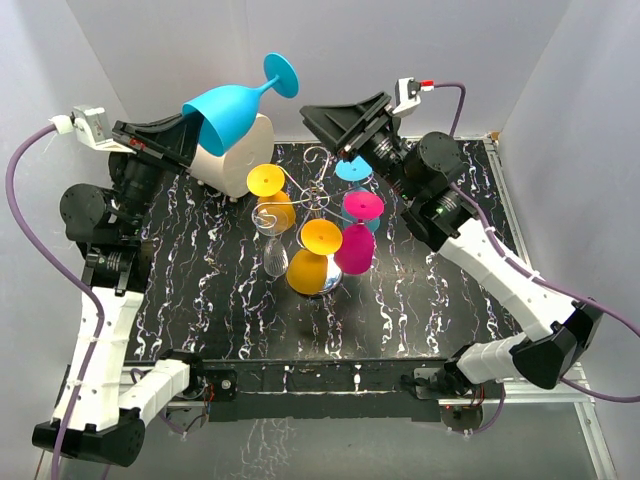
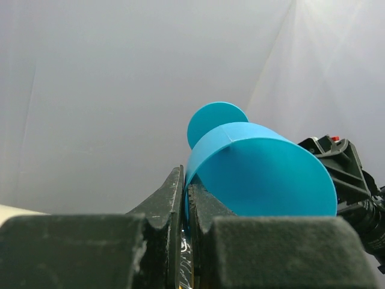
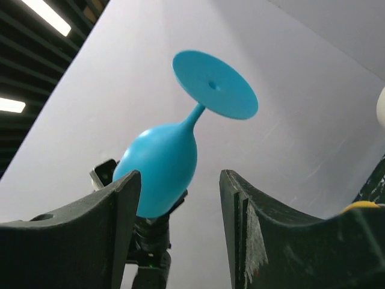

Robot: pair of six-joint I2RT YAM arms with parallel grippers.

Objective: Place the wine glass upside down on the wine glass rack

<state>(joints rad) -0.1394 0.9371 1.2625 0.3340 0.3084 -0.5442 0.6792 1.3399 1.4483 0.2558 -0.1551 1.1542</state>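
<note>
Currently | wine glass rack mid-worktop, crowded with coloured glasses: collision risk | blue wine glass aloft over far-left corner, foot tilted up | left gripper pinches only its rim: may slip | right gripper spread, empty, by far edge.

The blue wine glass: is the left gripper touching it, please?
Touching: in the left wrist view, the left gripper pinches the rim of the blue wine glass between its closed fingers.
</note>
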